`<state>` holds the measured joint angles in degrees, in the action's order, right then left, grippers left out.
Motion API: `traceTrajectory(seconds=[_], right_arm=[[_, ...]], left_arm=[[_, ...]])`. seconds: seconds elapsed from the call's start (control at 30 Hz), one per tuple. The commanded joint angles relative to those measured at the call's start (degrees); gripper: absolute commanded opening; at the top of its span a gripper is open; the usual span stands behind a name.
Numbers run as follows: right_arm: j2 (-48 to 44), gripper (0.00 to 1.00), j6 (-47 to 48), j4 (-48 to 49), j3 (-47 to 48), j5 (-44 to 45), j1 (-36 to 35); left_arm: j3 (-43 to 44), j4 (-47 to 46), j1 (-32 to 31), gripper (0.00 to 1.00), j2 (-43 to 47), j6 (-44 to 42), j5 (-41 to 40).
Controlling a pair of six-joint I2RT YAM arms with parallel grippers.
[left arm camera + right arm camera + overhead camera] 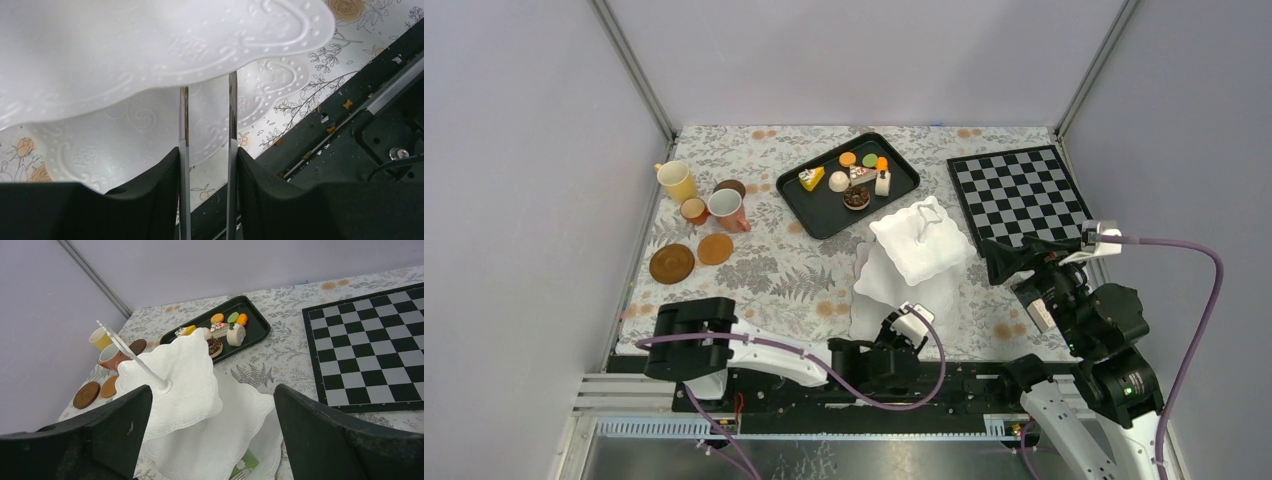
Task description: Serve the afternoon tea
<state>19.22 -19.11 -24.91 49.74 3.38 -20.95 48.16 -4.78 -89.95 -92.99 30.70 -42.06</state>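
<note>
Tongs [231, 150] are held by the left fingers [150, 195] under the stand [150, 50]; cakes [861, 174] lie past the stand; right fingers [320, 440] are spread wide.

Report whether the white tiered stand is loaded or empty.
Not empty: a green piece of cake is at the lower tier; the other cakes sit on the black tray.

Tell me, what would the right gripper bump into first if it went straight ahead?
Most likely the white stand: its top tier lies straight ahead of the right gripper, though the distance is unclear.
</note>
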Motion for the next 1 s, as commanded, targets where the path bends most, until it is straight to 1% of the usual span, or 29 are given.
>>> traceTrajectory(seconds=[0.0, 0.23, 0.33, 0.53, 0.67, 0.8, 0.97], right_arm=[[-0.8, 0.98, -0.4, 2.4, 0.0, -0.8, -0.3], [-1.0, 0.98, -0.5, 2.5, -0.2, -0.7, -0.3], [-1.0, 0.98, -0.4, 2.4, -0.4, -0.8, -0.3], [-1.3, 0.98, -0.5, 2.4, -0.8, -0.7, -0.3], [-1.2, 0.98, -0.6, 2.6, -0.8, -0.8, -0.3], [-1.2, 0.98, -0.6, 2.6, -0.8, -0.8, -0.3], [-1.1, 0.98, -0.7, 2.6, -0.8, -0.9, -0.3]], left_arm=[[4.5, -3.4, 0.6, 0.28, -2.5, -0.7, -3.0], [6.0, -3.3, 1.8, 0.3, -5.4, 0.3, -1.2], [7.1, -1.0, 2.5, 0.31, -6.6, 1.5, -1.3], [7.1, -0.4, 2.8, 0.4, -7.0, 1.9, -1.0], [7.1, -0.4, 2.8, 0.48, -6.9, 1.6, -0.4], [6.8, -0.4, 2.8, 0.54, -6.3, 1.6, -0.1], [6.6, 0.1, 2.8, 0.54, -5.2, 1.6, 0.0]])
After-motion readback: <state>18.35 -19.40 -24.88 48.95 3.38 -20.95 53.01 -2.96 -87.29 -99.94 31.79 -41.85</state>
